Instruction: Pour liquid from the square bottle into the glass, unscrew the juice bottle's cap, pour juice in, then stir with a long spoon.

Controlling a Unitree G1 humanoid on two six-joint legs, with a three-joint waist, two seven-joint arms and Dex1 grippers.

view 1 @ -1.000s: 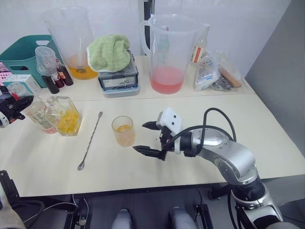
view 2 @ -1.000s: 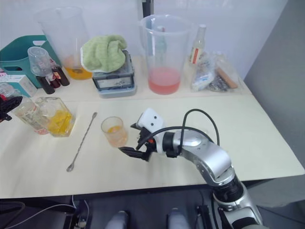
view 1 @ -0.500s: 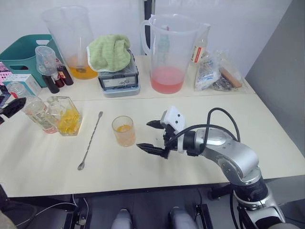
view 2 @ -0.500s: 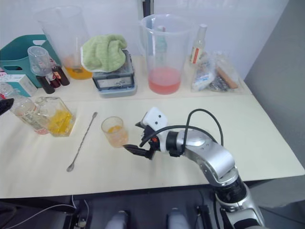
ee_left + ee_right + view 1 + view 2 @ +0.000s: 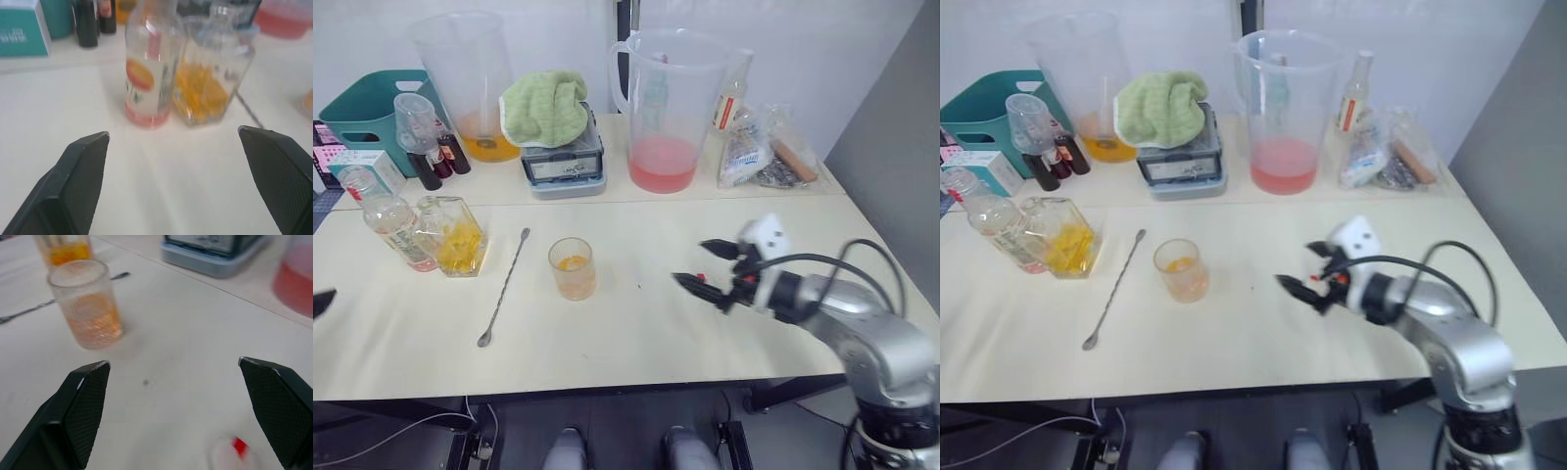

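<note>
The glass (image 5: 572, 268) stands mid-table, partly filled with orange liquid. To its left lies the long spoon (image 5: 503, 289). Further left the square bottle (image 5: 453, 235) with yellow-orange liquid stands touching the labelled juice bottle (image 5: 396, 227). My right gripper (image 5: 690, 261) hovers open over the table, well right of the glass, nothing between its fingers. In the right wrist view a blurred white spot with a red mark, seemingly the cap (image 5: 232, 450), sits low between the fingers. My left gripper (image 5: 172, 132) is open and empty, facing both bottles from a short way back.
At the back stand two large clear pitchers (image 5: 467, 78) (image 5: 668, 103), a scale with a green cloth (image 5: 548, 108), a teal basket (image 5: 367, 108), small dark bottles (image 5: 438, 162), a teal box (image 5: 367, 166) and plastic bags (image 5: 764, 152).
My left gripper has opened, let go of the juice bottle and drawn back toward the table's left edge. My right gripper has moved right, away from the glass.
</note>
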